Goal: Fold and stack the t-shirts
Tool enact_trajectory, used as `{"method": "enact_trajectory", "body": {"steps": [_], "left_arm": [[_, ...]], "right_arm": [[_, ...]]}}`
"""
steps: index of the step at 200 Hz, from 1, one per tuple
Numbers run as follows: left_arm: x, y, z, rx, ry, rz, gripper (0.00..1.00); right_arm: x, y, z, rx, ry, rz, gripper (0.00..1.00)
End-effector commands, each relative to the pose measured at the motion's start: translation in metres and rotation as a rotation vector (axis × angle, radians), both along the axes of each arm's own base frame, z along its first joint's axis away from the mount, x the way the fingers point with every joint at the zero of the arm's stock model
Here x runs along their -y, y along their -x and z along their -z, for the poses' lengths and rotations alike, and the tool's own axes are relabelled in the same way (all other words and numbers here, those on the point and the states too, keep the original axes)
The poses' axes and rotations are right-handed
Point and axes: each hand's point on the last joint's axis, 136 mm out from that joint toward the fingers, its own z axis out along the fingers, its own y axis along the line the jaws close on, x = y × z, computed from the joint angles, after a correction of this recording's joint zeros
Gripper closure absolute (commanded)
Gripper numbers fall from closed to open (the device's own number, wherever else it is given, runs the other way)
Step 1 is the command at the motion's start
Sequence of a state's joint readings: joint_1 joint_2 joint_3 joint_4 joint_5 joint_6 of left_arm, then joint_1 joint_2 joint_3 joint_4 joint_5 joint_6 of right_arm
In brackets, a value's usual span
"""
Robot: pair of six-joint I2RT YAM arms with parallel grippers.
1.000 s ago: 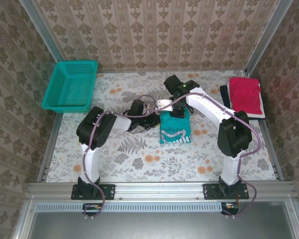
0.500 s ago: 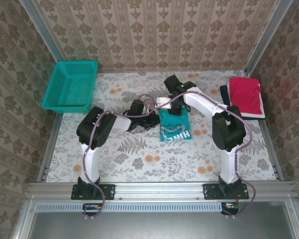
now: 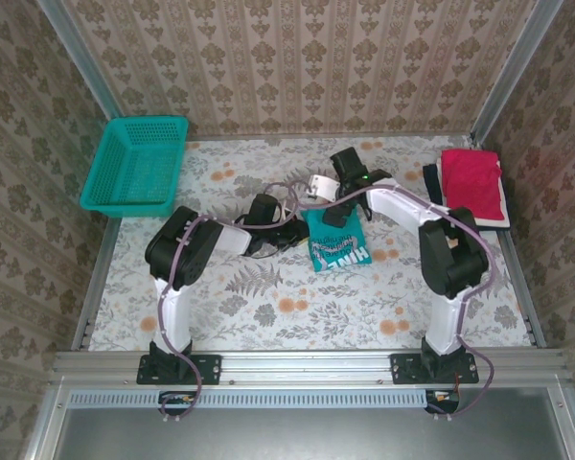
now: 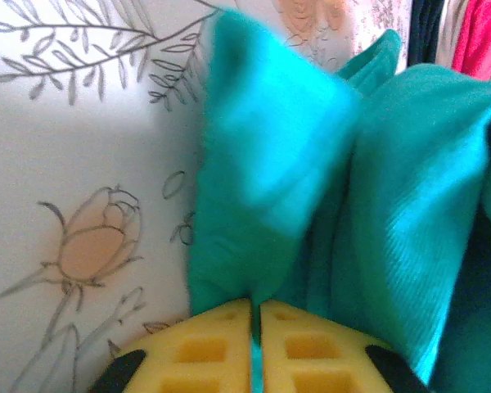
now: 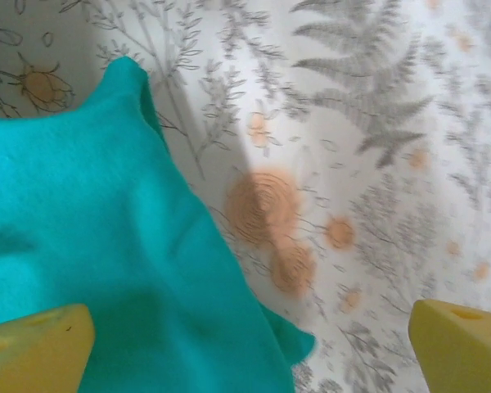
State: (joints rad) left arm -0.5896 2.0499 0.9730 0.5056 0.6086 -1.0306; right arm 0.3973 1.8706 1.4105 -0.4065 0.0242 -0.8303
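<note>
**Teal-green t-shirt mid-table, pinched at its left edge**

Teal-green t-shirt (image 3: 337, 245) lies folded to a small block near the table's middle, white chest print up and facing the near edge. Its left edge is lifted. In the left wrist view the cloth (image 4: 376, 205) stands off the table in bunched folds.

Left gripper (image 3: 297, 234) reaches in low from the left. Its yellow fingers (image 4: 204, 352) are pressed together with a thin sliver of teal cloth caught between them.

Right gripper (image 3: 339, 213) sits over the shirt's far edge. Its fingers (image 5: 33, 344) are spread wide and hold nothing; contact with the cloth cannot be told. Below it the shirt's edge (image 5: 90, 246) runs on a diagonal from one corner, and a small under-layer flap pokes out near the bottom.

Red t-shirt (image 3: 471, 182) lies folded at the far right on a white t-shirt over the dark navy t-shirt (image 3: 429, 182), whose edge shows along the left and near sides. The stack sits close to the right rail.

Room: a strip of floral table (image 3: 268, 307) lies between the teal shirt and the stack, and a broad open stretch runs along the near side. The teal mesh basket (image 3: 139, 163) sits in the far left corner, well apart from the shirt.
</note>
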Motion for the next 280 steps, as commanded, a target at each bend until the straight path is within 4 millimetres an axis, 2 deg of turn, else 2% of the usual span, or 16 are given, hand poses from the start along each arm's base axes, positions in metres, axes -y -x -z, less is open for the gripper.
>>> {"method": "enact_trajectory", "body": {"steps": [1,36,49,76,86,100,128,146,187,200,213,221,238,259,280], "left_arm": [[-0.056,0.024,0.057,-0.158,-0.241,-0.123,0.78],[-0.070,0.021,0.021,-0.063,-0.268,-0.181,0.64],[-0.073,0.018,0.005,-0.012,-0.290,-0.198,0.58],[-0.064,0.009,-0.034,0.097,-0.329,-0.194,0.39],[-0.056,0.004,-0.047,0.143,-0.347,-0.183,0.29],[-0.044,-0.003,-0.055,0.178,-0.381,-0.155,0.19],[-0.021,-0.013,-0.046,0.168,-0.414,-0.105,0.16],[-0.014,-0.016,-0.031,0.141,-0.450,-0.080,0.22],[-0.007,-0.019,-0.002,0.092,-0.491,-0.042,0.54],[-0.008,-0.018,0.004,0.081,-0.496,-0.042,0.67],[-0.008,-0.017,0.008,0.074,-0.493,-0.041,0.77],[-0.008,-0.016,0.008,0.072,-0.487,-0.038,0.79],[-0.005,-0.016,0.008,0.074,-0.475,-0.030,0.74],[-0.001,-0.018,0.003,0.084,-0.457,-0.026,0.50],[0.003,-0.017,-0.005,0.094,-0.426,-0.021,0.35]], "right_arm": [[0.005,-0.012,-0.058,0.178,-0.174,0.135,0.00],[0.024,0.005,-0.076,0.218,-0.406,0.322,0.00],[0.035,0.011,-0.076,0.192,-0.509,0.469,0.00],[0.065,0.025,-0.065,0.075,-0.631,0.788,0.00],[0.068,0.031,-0.055,0.013,-0.691,0.845,0.00],[0.069,0.039,-0.042,-0.065,-0.766,0.896,0.00],[0.075,0.055,-0.016,-0.150,-0.808,0.984,0.05],[0.078,0.063,-0.002,-0.204,-0.828,1.029,0.09],[0.075,0.077,0.024,-0.334,-0.853,1.070,0.15],[0.074,0.079,0.029,-0.368,-0.853,1.073,0.17],[0.073,0.079,0.032,-0.393,-0.861,1.081,0.18],[0.069,0.079,0.035,-0.423,-0.877,1.075,0.18],[0.059,0.077,0.041,-0.489,-0.905,1.055,0.18],[0.054,0.071,0.050,-0.530,-0.895,1.055,0.18],[0.049,0.065,0.063,-0.568,-0.886,1.047,0.17]]}}
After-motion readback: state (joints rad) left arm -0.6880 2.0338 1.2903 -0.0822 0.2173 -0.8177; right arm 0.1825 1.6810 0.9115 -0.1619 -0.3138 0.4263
